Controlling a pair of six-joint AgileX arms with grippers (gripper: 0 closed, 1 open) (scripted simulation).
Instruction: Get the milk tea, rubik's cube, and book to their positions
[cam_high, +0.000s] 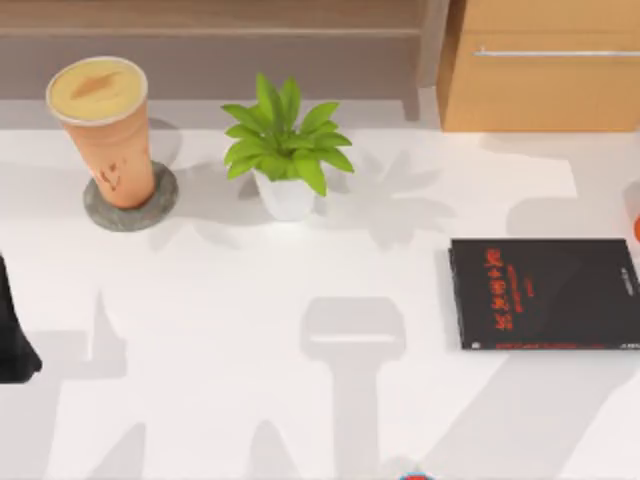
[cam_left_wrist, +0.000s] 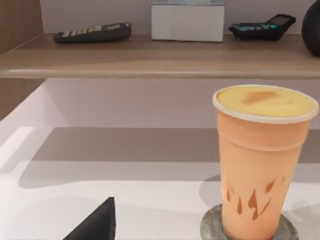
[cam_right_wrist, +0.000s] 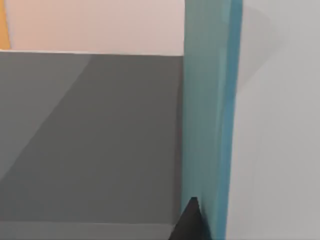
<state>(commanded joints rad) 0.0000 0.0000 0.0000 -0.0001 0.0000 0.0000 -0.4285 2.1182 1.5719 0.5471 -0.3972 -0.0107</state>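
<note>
The black book (cam_high: 545, 293) was cut by the top view's right edge. Beside the right claw's dark fingertip (cam_right_wrist: 189, 222), a teal slab (cam_right_wrist: 207, 115) ran past both edges.

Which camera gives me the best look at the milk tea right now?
The top view: the whole milk tea shows, standing upright on its grey coaster at the table's back left. The left wrist view shows it close from the side, base cropped.
</note>
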